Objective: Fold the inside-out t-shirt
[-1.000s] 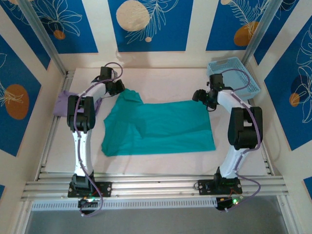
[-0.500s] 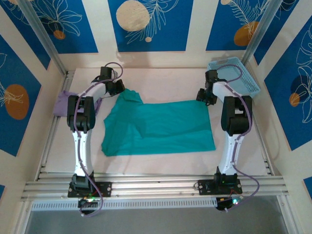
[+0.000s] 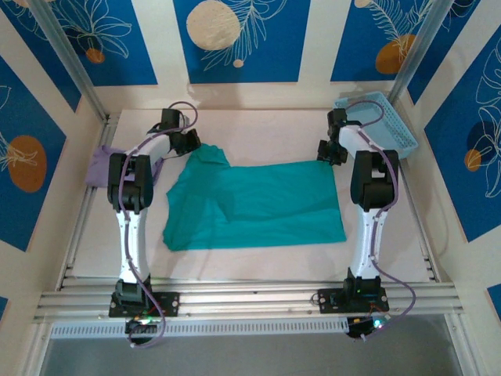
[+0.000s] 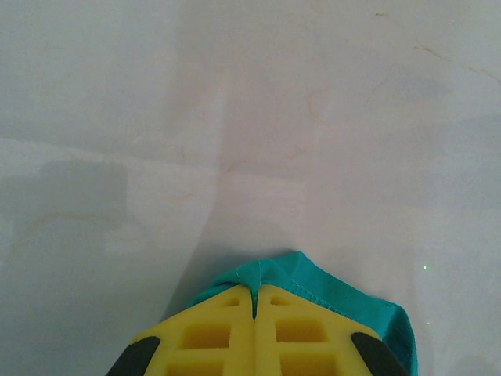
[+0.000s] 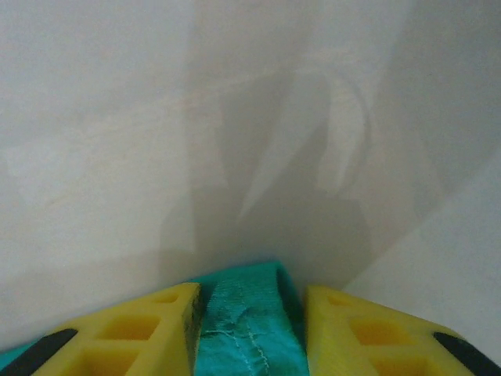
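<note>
Teal-green short-sleeved cloth t-shirt (image 3: 258, 200) lies mostly flat mid-table on the pale tabletop (image 3: 258, 125), long axis left-right, with its left side rumpled and a raised fold running toward the far-left corner. Left gripper (image 3: 190, 143) is at that far-left corner. In the left wrist view its yellow fingers (image 4: 211, 333) are pressed together with a teal hem sticking out just past the tips, so it's clamped on the shirt. Right gripper (image 3: 326, 150) is at the far-right corner. In the right wrist view its yellow fingers (image 5: 149, 325) stand apart with a strip of stitched teal hem filling the gap between them, so the jaws straddle the cloth and aren't closed down on it. Can't tell whether the pads touch the fabric. Pale lavender folded garment (image 3: 100, 163) sits at the table's left edge beside the left arm, apart from the shirt. Light-blue plastic mesh basket (image 3: 387, 125) is in the far-right corner, behind the right arm.
</note>
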Motion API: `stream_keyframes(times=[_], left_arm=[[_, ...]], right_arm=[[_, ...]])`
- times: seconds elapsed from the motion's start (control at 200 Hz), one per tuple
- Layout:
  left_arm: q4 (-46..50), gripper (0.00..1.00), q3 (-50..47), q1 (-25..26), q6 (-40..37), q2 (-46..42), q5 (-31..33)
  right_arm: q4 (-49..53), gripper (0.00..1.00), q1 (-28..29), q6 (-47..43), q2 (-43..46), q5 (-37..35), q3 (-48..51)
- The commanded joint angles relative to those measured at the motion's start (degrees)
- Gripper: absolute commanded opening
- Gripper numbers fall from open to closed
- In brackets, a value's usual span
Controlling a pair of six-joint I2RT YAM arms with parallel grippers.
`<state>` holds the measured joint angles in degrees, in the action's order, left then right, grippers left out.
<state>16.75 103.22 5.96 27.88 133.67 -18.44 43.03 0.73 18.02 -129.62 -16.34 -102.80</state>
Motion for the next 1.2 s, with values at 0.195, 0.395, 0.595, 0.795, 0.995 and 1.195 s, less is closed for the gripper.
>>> stream_keyframes(times=[0.195,0.395,0.595,0.795,0.995,1.195], left_arm=[[-0.6,0.00,-0.8,-0.4,-1.6,-4.4,-1.7],[0.5,0.00,-3.6,-0.5,-2.2,-10.4,-1.3],[-5.0,0.00,-16.4,-0.6,0.8,-22.4,-2.0],[-7.5,0.00,-28.4,-0.6,2.6,-34.5,-1.6],[-10.1,0.00,-40.9,-0.6,6.6,-46.3,-2.3],[-6.5,0.00,-49.5,-0.6,5.6,-57.3,0.8]], right_arm=[[1.4,0.14,-0.7,-1.5,-1.0,1.5,-2.4],[-4.7,0.06,-0.7,-4.5,3.9,2.9,2.9],[-13.1,0.05,-0.9,-8.6,10.8,4.2,11.3],[-17.3,0.04,-1.7,-8.8,17.2,6.4,17.7],[-18.9,0.04,-2.4,-5.6,23.4,7.8,25.6],[-18.6,0.04,-3.6,-1.7,27.9,8.2,32.0]])
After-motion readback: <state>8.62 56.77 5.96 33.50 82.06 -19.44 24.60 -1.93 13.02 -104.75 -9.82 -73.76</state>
